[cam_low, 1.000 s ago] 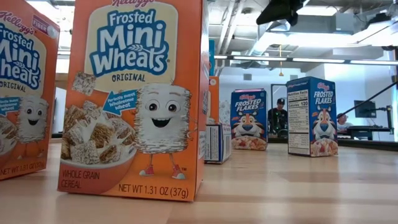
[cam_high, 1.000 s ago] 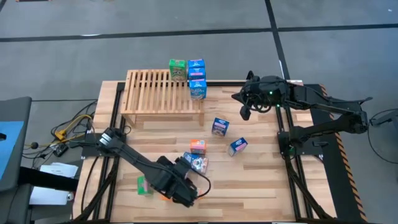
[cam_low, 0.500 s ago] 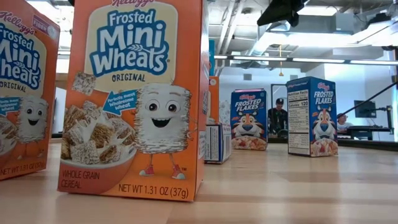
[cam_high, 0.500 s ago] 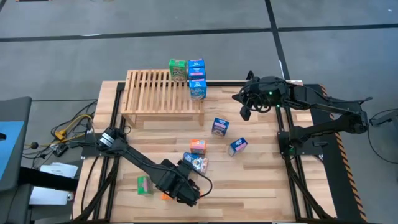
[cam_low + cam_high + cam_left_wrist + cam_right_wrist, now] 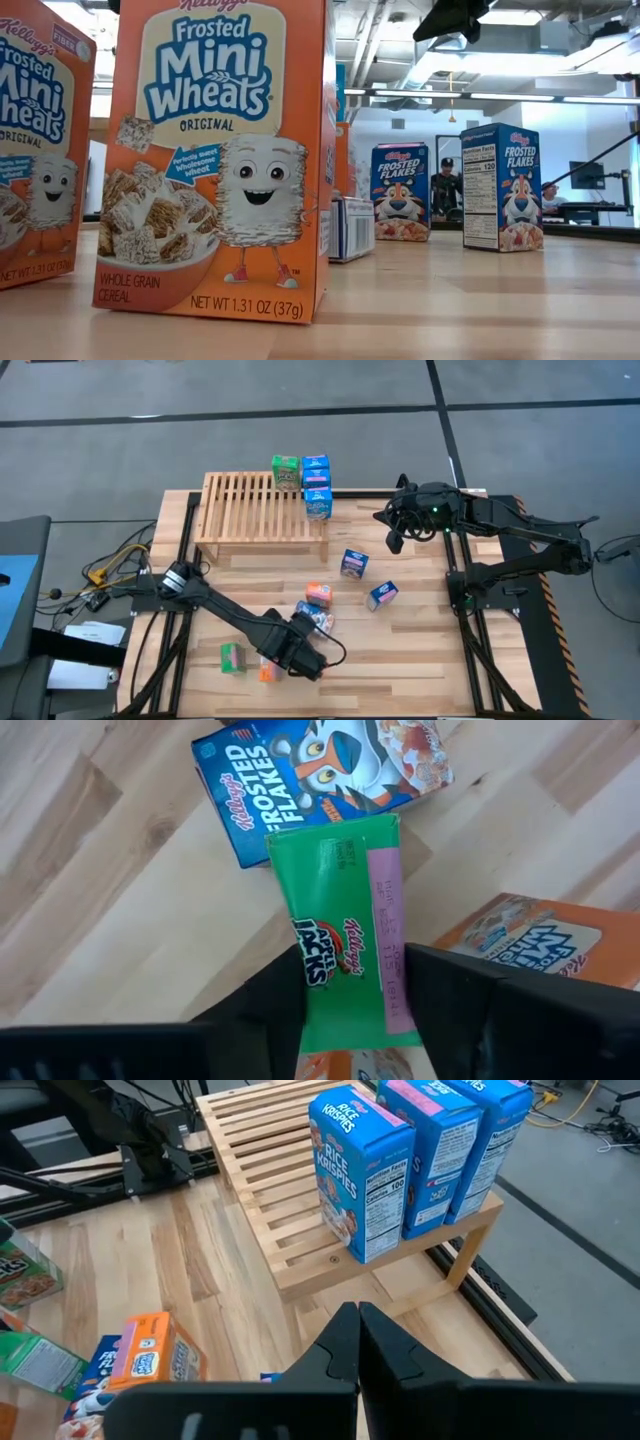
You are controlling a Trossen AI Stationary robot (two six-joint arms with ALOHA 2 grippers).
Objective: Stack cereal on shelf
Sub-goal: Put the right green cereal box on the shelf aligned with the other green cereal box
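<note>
The shelf (image 5: 262, 508) stands at the table's far left with four cereal boxes on its right end: one green (image 5: 285, 470) and three blue (image 5: 318, 502), the nearest a Rice Krispies box (image 5: 360, 1175). My left gripper (image 5: 295, 650) is low near the table's near edge, shut on a green Apple Jacks box (image 5: 345, 940) that the high view hides. A blue Frosted Flakes box (image 5: 300, 780) lies flat just beyond it. An orange box (image 5: 530, 935) sits beside it. My right gripper (image 5: 358, 1330) hangs shut and empty above the table's far right (image 5: 392, 535). My left gripper pinches the green box between its two fingers, one on each wide face (image 5: 300, 995). The narrow printed face (image 5: 350, 950) is turned up toward the wrist. The fingers come from above, slanting down. Whether the box rests on the table or hangs clear, I cannot tell.
Loose boxes lie about the table's middle: blue (image 5: 353, 563), orange (image 5: 318, 595), blue (image 5: 382, 595). Near the front edge are a green one (image 5: 232, 657) and an orange one (image 5: 265, 673). Two tall orange Mini Wheats boxes (image 5: 220, 160) fill the low view's front.
My left gripper has sunk and drifted a little toward the table's far and right sides, toward the flat blue box. This has uncovered the orange box by the near edge.
</note>
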